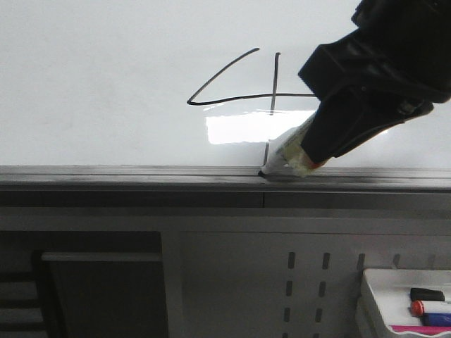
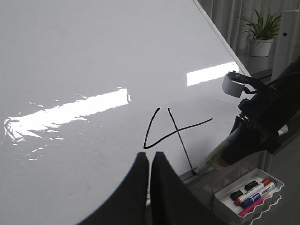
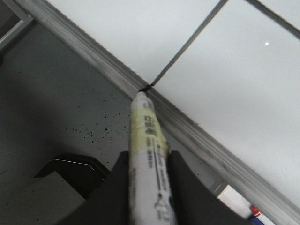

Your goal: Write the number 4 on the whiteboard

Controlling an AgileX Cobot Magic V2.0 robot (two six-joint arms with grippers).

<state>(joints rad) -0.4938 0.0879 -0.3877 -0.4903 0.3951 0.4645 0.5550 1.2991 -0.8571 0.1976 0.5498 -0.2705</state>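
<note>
A black number 4 [image 1: 264, 88] is seen drawn on the whiteboard [image 1: 106, 77]. At its 5 o'clock, a marker [image 3: 147, 154] is clamped by the right pincer [image 3: 150, 187], tip at the grey edge strip [image 1: 141, 176]. The left pincer [image 2: 150, 161] is held closed, empty.

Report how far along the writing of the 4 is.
Done: the number 4 stands on the whiteboard, with slanted stroke, long bar and vertical all drawn. In hand: the right hand grips the marker, its tip at the grey edge strip, where the vertical ends. Left: apparently only lifting the marker away. The left hand is shut and idle.
</note>
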